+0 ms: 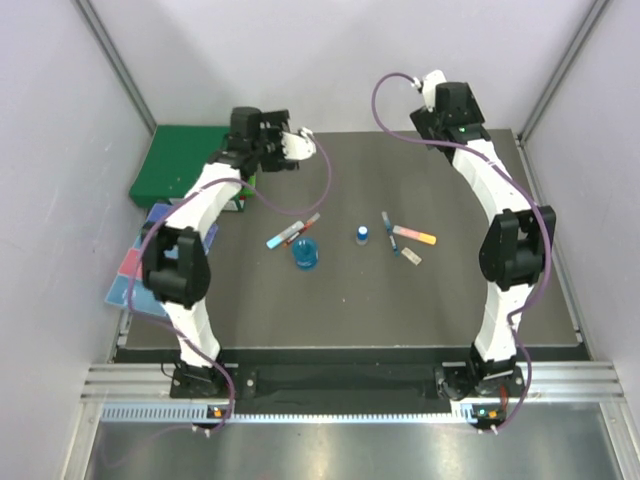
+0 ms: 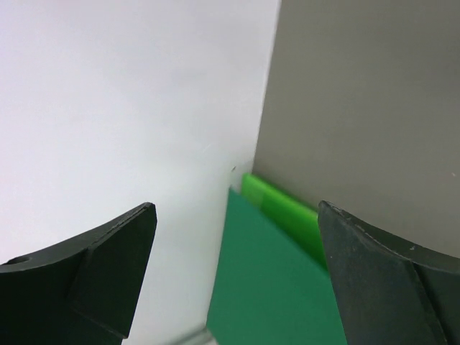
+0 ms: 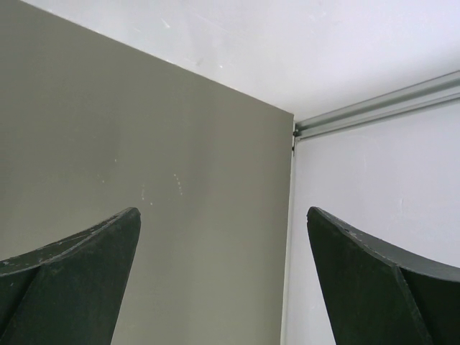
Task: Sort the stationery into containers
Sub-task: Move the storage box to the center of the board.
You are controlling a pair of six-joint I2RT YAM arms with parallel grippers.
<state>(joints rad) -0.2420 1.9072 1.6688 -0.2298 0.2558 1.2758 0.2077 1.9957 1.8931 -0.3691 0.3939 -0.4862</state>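
Noting stationery loose around centre of desk (image 1: 420,310), all well apart from containers (image 1: 128,272). Red-blue pen (image 1: 293,233) at 9 o'clock side of the cluster, lying slanted. Round blue reel (image 1: 305,254) just beside it, at 5 o'clock of pen's middle. Small blue-white bottle (image 1: 361,235) upright mid-cluster, clear of the rest. Dark blue pen (image 1: 387,226) at 3 o'clock of bottle. Orange-pink marker (image 1: 414,236) just past it at 3 o'clock; touching or only close, cannot tell. Tiny pale block (image 1: 411,256) near, at 6 o'clock of marker. Containers in a row along desk's 9 o'clock edge, partly hidden behind left arm (image 1: 190,260); purple, pink and light blue bins showing. Big green binder (image 1: 185,160) flat in the 10 o'clock corner. Left jaws spread wide, pinching nothing, raised at 11 o'clock just beside binder; binder, desk and white wall framed between them in left wrist view. Right jaws spread wide too, pinching nothing, raised at 1 o'clock near the far corner; only bare desk, wall and metal rail (image 3: 381,108) in right wrist view.
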